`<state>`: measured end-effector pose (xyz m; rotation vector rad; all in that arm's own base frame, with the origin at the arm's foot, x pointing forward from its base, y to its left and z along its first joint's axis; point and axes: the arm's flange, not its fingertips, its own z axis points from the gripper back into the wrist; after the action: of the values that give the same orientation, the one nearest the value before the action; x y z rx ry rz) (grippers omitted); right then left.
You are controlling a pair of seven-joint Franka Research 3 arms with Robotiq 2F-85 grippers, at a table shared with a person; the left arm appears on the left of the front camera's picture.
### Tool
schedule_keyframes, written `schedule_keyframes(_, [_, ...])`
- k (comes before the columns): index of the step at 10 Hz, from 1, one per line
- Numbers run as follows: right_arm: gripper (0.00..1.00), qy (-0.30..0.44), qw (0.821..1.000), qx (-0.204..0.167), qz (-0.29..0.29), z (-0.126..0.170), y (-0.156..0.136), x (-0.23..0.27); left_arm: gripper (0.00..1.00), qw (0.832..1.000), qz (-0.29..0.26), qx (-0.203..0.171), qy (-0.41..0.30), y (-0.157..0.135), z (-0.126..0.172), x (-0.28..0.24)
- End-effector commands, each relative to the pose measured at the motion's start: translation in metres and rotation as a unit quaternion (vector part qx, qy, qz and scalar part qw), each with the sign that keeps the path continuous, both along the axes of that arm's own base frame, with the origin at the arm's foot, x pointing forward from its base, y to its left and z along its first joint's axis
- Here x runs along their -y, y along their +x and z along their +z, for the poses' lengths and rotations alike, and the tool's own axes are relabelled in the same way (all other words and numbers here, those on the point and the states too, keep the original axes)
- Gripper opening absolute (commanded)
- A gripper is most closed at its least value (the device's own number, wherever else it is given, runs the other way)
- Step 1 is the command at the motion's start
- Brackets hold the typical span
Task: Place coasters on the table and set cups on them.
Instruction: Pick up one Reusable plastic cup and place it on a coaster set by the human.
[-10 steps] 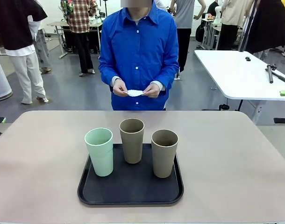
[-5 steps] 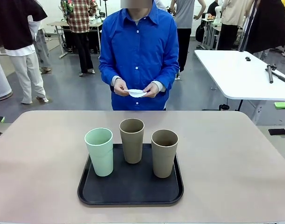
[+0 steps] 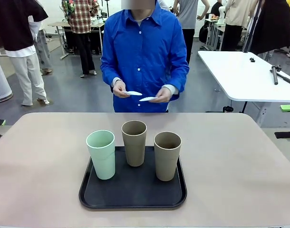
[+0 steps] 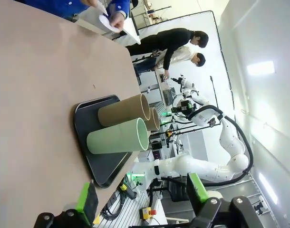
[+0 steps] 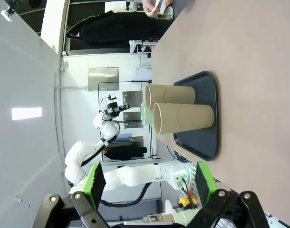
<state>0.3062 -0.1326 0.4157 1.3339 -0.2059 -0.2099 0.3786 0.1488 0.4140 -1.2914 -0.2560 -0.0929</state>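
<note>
Three cups [image 3: 134, 145] on tray [image 3: 133, 195] ahead of left pincer [image 4: 141, 194] and right pincer [image 5: 149, 182], both wide, empty; person [image 3: 145, 57] holds coasters [image 3: 148, 99] far beyond.

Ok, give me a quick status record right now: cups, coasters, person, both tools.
cups: pale mint green tumbler and two tan-brown tumblers, all upright on the black rounded tray
coasters: white paper doilies, one in each of the person's hands, held beyond the far edge of the beige-pink table; none laid down
left tool: open, holding nothing, short of the tray
right tool: open, holding nothing, short of the tray
progress: no coaster placed, no cup set on one
</note>
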Motion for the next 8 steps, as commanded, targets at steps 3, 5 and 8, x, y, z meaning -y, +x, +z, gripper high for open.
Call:
schedule_keyframes(3, [1.00, 0.003, 1.000, 0.000, -0.008, 0.0015, 0.0034, -0.0010, 1.00, 1.000, -0.002, 0.004, -0.004, -0.0014, 0.0014, -0.0010])
schedule_keyframes(5, [1.00, 0.003, 1.000, 0.000, -0.008, 0.0015, 0.0034, -0.0010, 1.00, 1.000, -0.002, 0.004, -0.004, -0.0014, 0.0014, -0.0010])
schedule_keyframes(8, [1.00, 0.003, 1.000, 0.000, -0.008, 0.0015, 0.0034, -0.0010, 1.00, 1.000, -0.002, 0.004, -0.004, -0.0014, 0.0014, -0.0010])
